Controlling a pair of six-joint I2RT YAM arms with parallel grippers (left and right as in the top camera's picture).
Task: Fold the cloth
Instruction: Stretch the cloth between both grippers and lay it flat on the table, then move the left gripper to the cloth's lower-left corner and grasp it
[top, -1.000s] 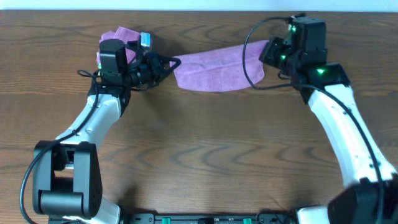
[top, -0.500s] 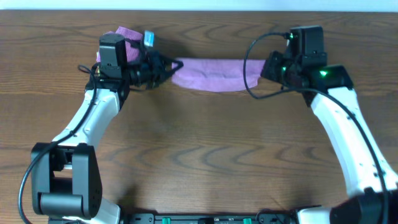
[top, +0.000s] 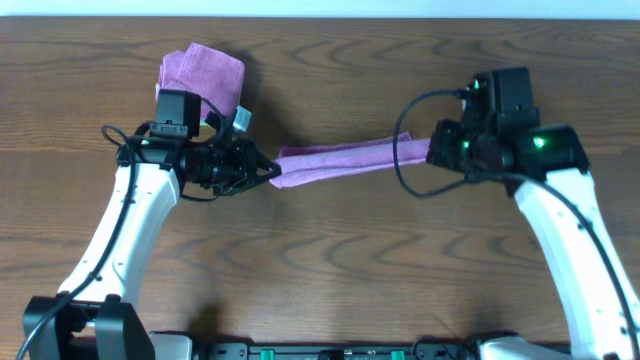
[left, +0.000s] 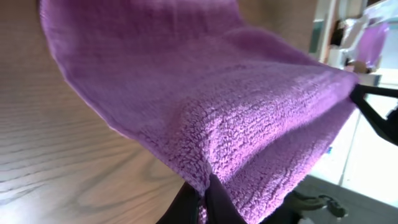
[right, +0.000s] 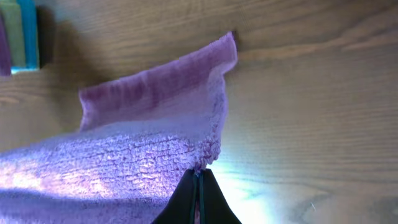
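Low in the overhead picture, the left arm (top: 135, 215) and the right arm (top: 565, 225) come up from the bottom, one on each side of the brown wood table (top: 330, 270).

In the middle of the picture they hold the cloth (top: 345, 160) between them. The cloth is purple and fuzzy. It is pulled into a long, thin strip that runs from left to right, and its right end sits a little higher in the picture.

The left gripper (top: 270, 172) pinches the left end of the cloth. In the left wrist picture its two black fingers are pressed together at the bottom middle, with the edge of the cloth between them. The cloth fills most of that picture, and wood shows on the left.

The right gripper (top: 432, 152) pinches the right end. In the right wrist picture its fingers are also squeezed tight on the cloth edge at the bottom middle. One corner of the cloth pokes up toward the top middle. A blue-green block (right: 25, 34) sits in the upper left corner; I cannot tell what it is.

Farthest away, in the upper left of the overhead picture, a second purple cloth (top: 205, 72) lies bunched up on the table, apart from the held one.
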